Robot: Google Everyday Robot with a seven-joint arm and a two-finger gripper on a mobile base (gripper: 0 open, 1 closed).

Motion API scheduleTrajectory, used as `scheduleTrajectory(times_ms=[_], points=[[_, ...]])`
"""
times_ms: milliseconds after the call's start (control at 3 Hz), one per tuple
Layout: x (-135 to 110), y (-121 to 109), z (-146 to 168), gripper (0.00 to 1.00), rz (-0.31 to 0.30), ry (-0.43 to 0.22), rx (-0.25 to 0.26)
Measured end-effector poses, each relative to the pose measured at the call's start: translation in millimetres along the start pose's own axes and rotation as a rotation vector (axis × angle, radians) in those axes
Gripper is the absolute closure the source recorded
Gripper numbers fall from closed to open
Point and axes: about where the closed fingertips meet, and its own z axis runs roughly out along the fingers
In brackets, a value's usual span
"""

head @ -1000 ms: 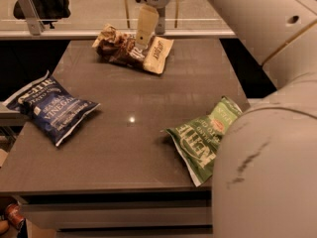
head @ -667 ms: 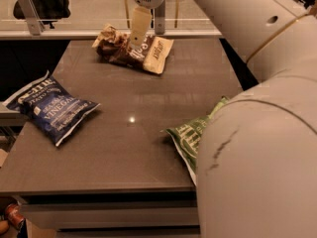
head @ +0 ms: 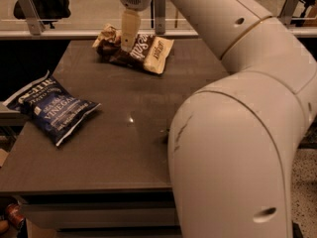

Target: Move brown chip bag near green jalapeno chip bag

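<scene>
Brown chip bag (head: 148, 52) crumpled; hand (head: 127, 46) directly above

Dark grey table (head: 124, 152), speckled floor (head: 306, 192)

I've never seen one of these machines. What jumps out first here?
The huge cream robot arm fills the right foreground, curving back over the dark table. Its gripper is still above the brown chip bag near the table's far edge, while a dark blue chip bag lies at the left edge.
</scene>
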Motion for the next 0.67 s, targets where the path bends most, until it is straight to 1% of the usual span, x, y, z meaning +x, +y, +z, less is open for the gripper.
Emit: scheduleTrajectory(times_ms=[333, 667], points=[[-9.0, 2.0, 13.9, 0.0, -0.01, -0.004, -0.017], [-16.1, 5.5, 27.9, 0.0, 0.0, -0.031, -0.044]])
